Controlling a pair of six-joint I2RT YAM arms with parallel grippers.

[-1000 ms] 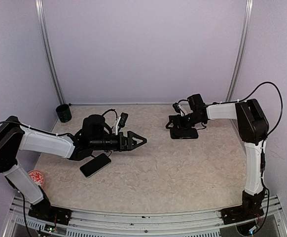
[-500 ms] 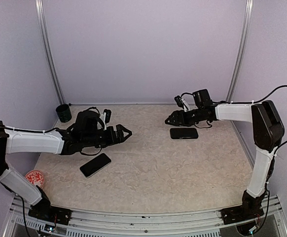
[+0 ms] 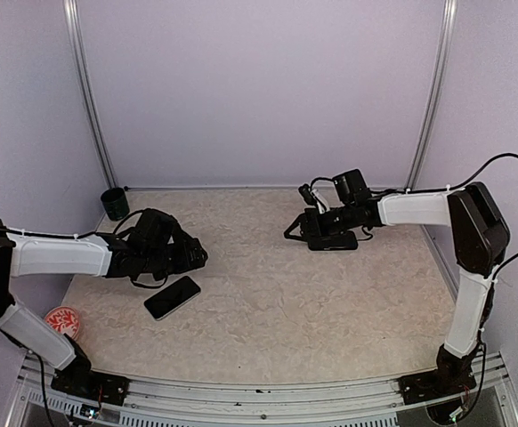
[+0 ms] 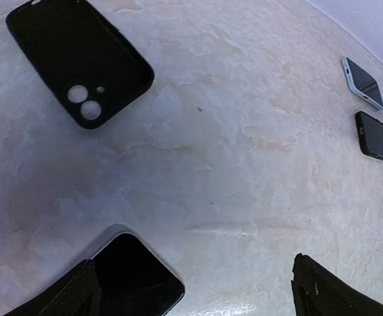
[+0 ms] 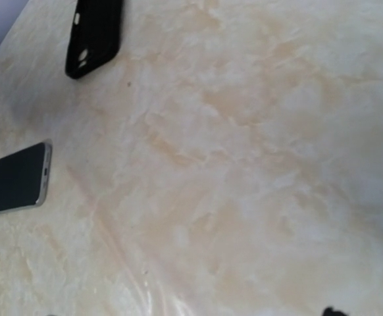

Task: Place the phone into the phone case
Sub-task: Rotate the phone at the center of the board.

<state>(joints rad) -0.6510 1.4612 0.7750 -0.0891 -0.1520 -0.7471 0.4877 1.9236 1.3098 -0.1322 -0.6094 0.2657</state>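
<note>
At the near left edge of the marbled table (image 3: 268, 311) lies a small red-and-white round object (image 3: 63, 320). A little farther in, the phone (image 3: 172, 296) rests flat with its dark screen up, set at a slant and not held by anything. The left gripper (image 3: 197, 255) hangs just beyond the phone. The left wrist view shows its two fingers (image 4: 79, 293) spread wide with nothing between them, and a corner of the phone sits on the table close by the fingertip on the left of that view. Past the phone in the same view lies a black phone case (image 4: 79, 59), flat, with its camera cutouts at the end nearest the gripper. It is apart from the phone, and the left arm hides it from the overhead camera. Across the table to the right, the right gripper (image 3: 295, 229) points leftward with its fingers parted and nothing between them. It sits just beside a second case (image 3: 335, 240), also black, and contact between them cannot be told. The left wrist view shows a pale-blue-edged device (image 4: 361, 82) just beyond that case. A black cup (image 3: 114, 203) stands in the far left corner by the wall.
</note>
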